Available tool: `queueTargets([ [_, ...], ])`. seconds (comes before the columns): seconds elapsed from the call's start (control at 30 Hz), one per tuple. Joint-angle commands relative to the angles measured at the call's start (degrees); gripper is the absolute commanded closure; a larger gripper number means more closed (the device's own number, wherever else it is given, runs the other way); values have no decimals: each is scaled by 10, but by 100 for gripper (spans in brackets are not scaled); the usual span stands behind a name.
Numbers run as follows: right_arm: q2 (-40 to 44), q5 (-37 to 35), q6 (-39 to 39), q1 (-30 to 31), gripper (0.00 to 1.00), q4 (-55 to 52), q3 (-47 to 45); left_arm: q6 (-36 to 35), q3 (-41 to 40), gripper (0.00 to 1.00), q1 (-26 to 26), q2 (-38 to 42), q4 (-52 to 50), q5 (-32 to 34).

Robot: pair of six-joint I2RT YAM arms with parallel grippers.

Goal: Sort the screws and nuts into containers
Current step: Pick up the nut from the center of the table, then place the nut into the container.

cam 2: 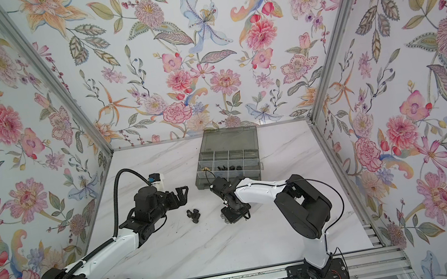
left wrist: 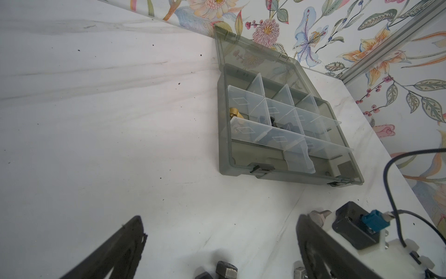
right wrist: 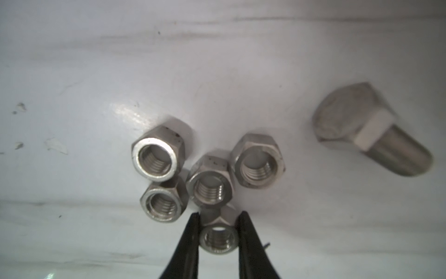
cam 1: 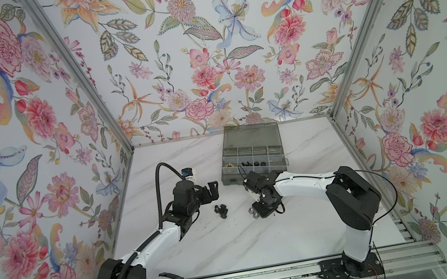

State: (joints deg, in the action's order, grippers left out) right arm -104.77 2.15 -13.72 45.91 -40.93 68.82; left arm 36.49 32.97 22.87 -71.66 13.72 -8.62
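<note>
At three o'clock from the black bolts (cam 1: 221, 209), we clamp our right gripper (right wrist: 219, 216) on the outermost nut (right wrist: 218, 238), freest to lift; left gripper (left wrist: 219, 224) hangs open.

Nothing readable for you here: no words or numbers are legible in any view. Closest thing is a small dark mark on the lid (cam 1: 252, 135) of the organiser box (cam 1: 232, 179), near a corner in both top views, too small to read. The clear dividers (left wrist: 277, 140) carry faint diamond outlines, shape only.
</note>
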Motion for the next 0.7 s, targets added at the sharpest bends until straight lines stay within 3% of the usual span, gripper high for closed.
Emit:
queueTargets([
  [0.0,64,33,18,-47,89,-5,7,1,-6,1,-2,13,-5,3],
  [0.17,92,53,37,-144,88,-5,55,5,-8,1,-3,13,0,4],
  [0.37,27,27,46,-227,87,-5,164,6,-2,1,-3,6,2,0],
  [0.67,-93,-24,35,-267,86,-5,261,8,-9,1,-3,9,2,4],
])
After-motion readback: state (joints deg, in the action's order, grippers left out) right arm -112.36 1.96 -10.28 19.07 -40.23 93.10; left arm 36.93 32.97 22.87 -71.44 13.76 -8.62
